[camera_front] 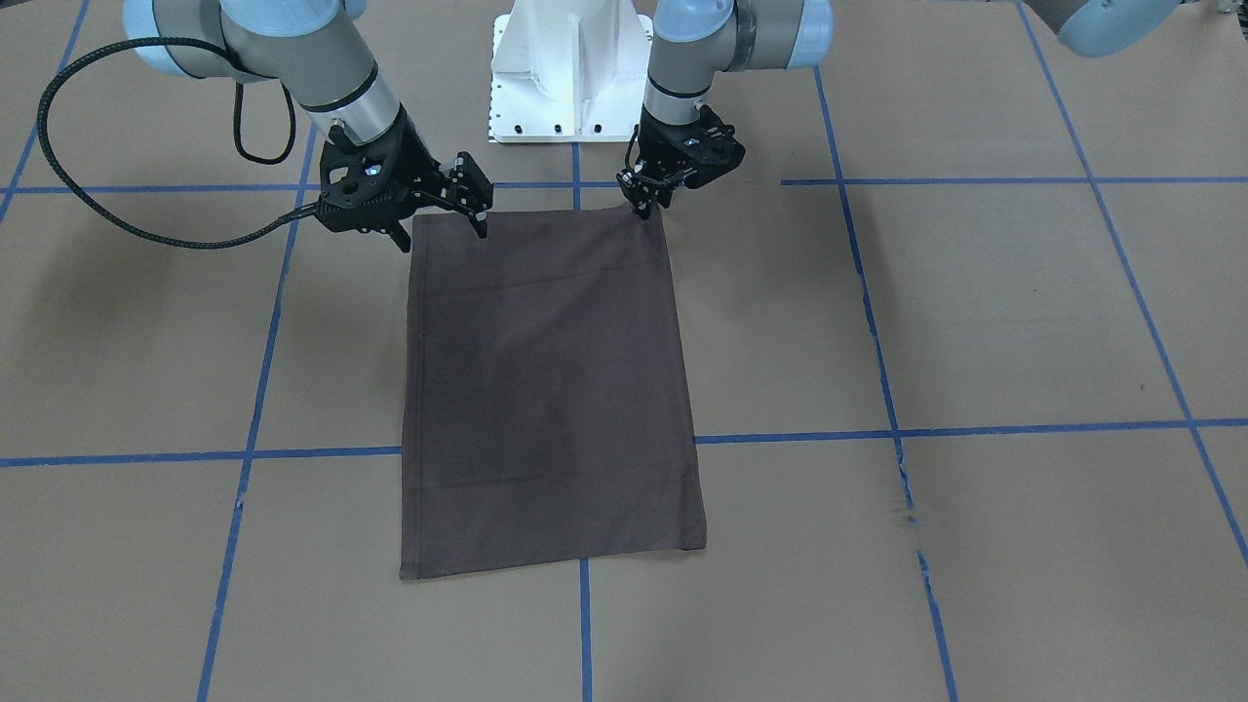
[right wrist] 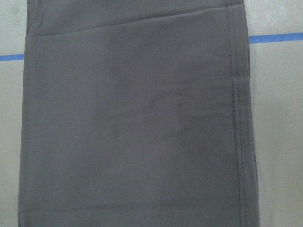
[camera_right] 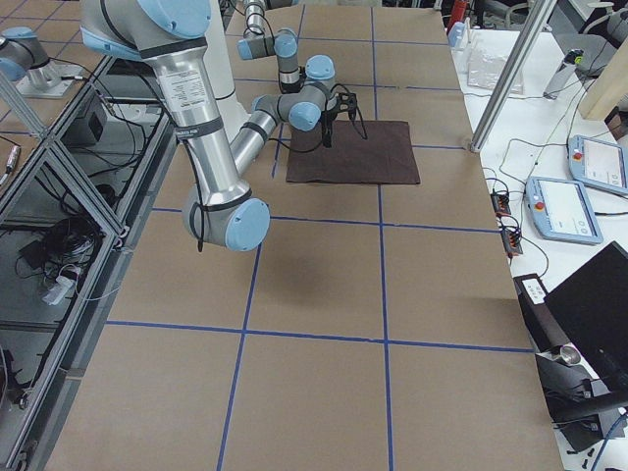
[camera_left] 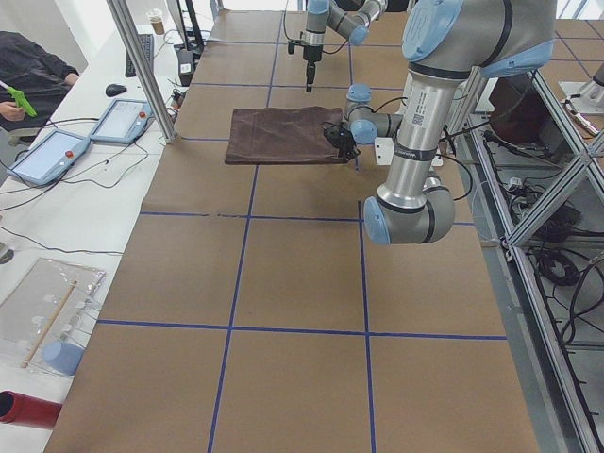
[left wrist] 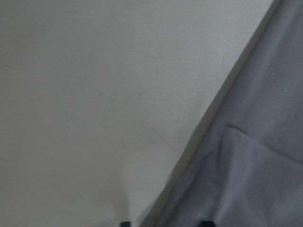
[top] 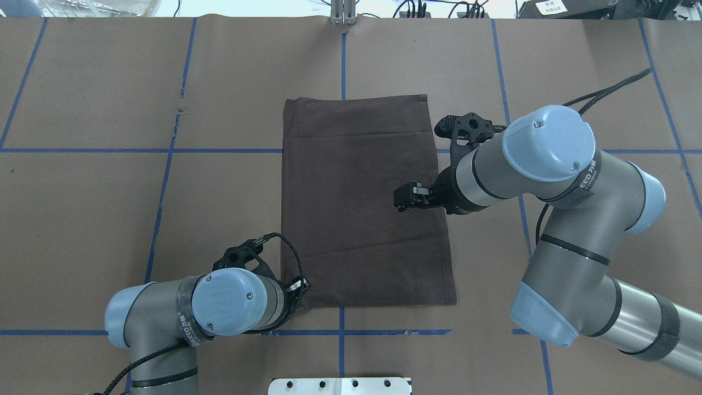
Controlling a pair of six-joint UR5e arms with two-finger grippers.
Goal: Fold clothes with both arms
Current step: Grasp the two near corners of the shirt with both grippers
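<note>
I read this as the set-up for the next fold: taking the two robot-side corners of the T-shirt (camera_front: 551, 390) and carrying that edge over to the far one. To do it well, I'd pinch every layer right at each corner, close on both sides together, then lift level so the stack doesn't skew. The T-shirt lies flat as a neat rectangle mid-tabletop (camera_front: 1024, 322). My left gripper (camera_front: 645, 207) sits low at one near corner. In its wrist view the jaws look slightly parted, a tip either side of the cloth's edge, holding nothing. My right gripper (camera_front: 442, 237) is spread wide and empty, hanging well above the middle of the cloth's right side, so it needs to descend.
</note>
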